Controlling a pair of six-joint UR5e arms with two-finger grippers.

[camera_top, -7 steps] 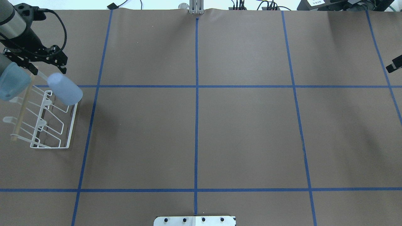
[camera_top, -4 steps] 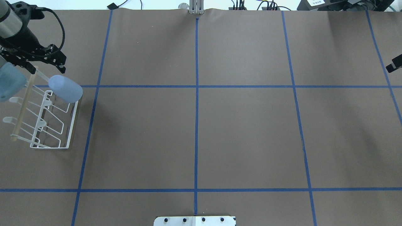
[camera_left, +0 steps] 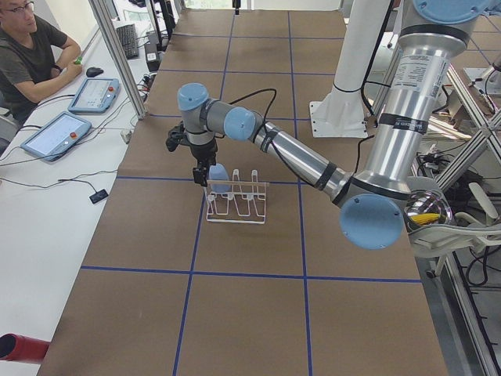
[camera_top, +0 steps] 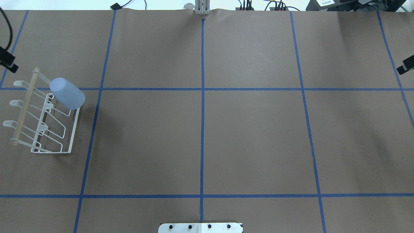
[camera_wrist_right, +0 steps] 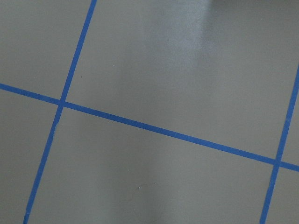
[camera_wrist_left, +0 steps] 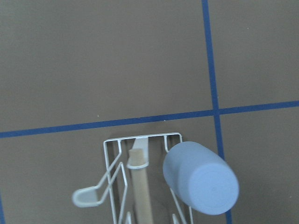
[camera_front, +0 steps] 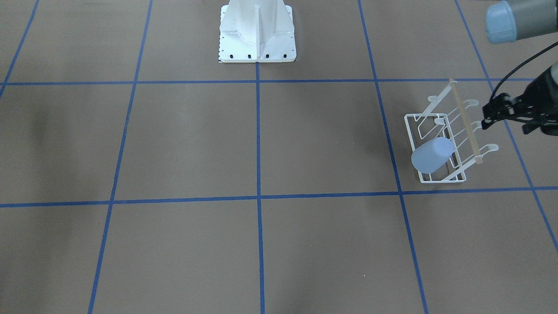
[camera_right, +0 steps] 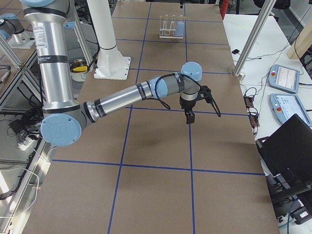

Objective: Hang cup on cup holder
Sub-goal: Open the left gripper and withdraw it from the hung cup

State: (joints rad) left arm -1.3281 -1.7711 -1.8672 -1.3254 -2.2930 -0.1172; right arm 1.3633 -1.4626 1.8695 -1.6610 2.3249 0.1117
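The light blue cup (camera_top: pixel 67 93) hangs base-up on a slanted prong at the far corner of the white wire cup holder (camera_top: pixel 73 132). It also shows in the front view (camera_front: pixel 431 155) and the left wrist view (camera_wrist_left: pixel 201 184), over the rack's wire frame (camera_wrist_left: pixel 140 138), beside the tan rod (camera_wrist_left: pixel 140 186). My left gripper (camera_front: pixel 505 124) is empty, open, and apart from the cup, beyond the rod side of the rack (camera_front: pixel 440 179). Only its edge shows overhead (camera_top: pixel 8 63). My right gripper (camera_top: pixel 407 66) hovers far off over bare table; it is open.
Brown table cover (camera_top: pixel 252 139) with a blue tape grid. The robot's white base plate (camera_front: pixel 257 52) stands at mid table edge. An operator (camera_left: pixel 31 55) sits at a side bench with tablets. The right wrist view shows only table and tape (camera_wrist_right: pixel 154 128).
My left gripper has pulled back from the cup and rack, leftward, nearly out of the overhead view. The cup has stayed on its prong. The right arm has not moved.
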